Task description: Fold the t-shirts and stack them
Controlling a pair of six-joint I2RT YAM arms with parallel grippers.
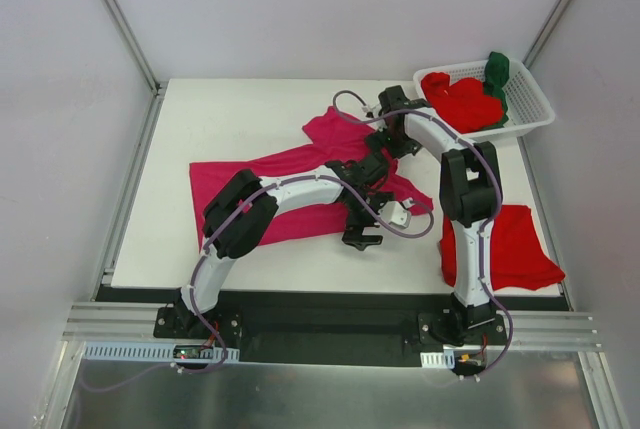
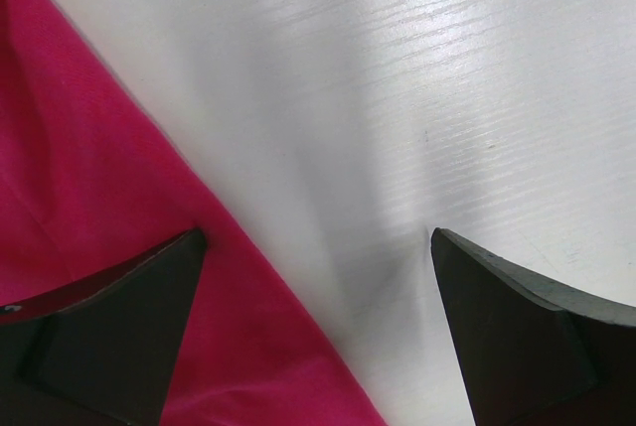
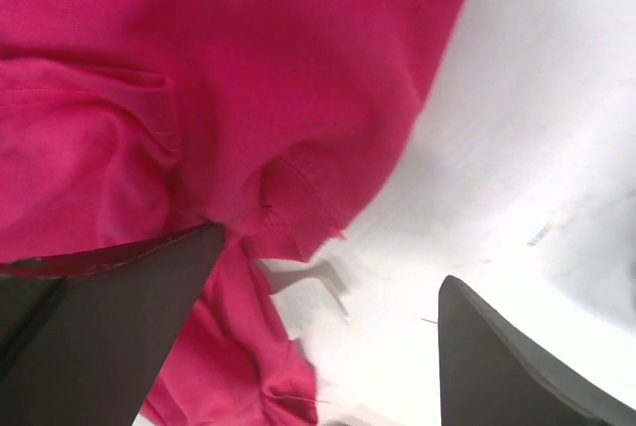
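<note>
- A magenta-pink t-shirt (image 1: 290, 164) is spread out, creased, across the middle of the white counter (image 1: 200, 119). It is partly hidden beneath the left arm (image 1: 290, 194) and the right arm (image 1: 470, 199).
- In the left wrist view the left jaws are seen wide open, and nothing is held. One dark finger (image 2: 109, 337) is set over the shirt's straight edge and the other finger (image 2: 527, 337) over bare counter. Whether the cloth is touched cannot be told.
- The right jaws are likewise spread wide, and nothing is gripped. One finger (image 3: 99, 327) is placed over a bunched, hemmed part of the same shirt, and the other finger (image 3: 517, 366) over bare counter.
- A red t-shirt (image 1: 515, 244) is laid flat at the near right corner of the counter, just beside the right arm.
- More red t-shirts (image 1: 462, 101) and a dark green t-shirt (image 1: 497, 71) are piled in a white slotted basket (image 1: 535, 104) at the far right corner.
</note>
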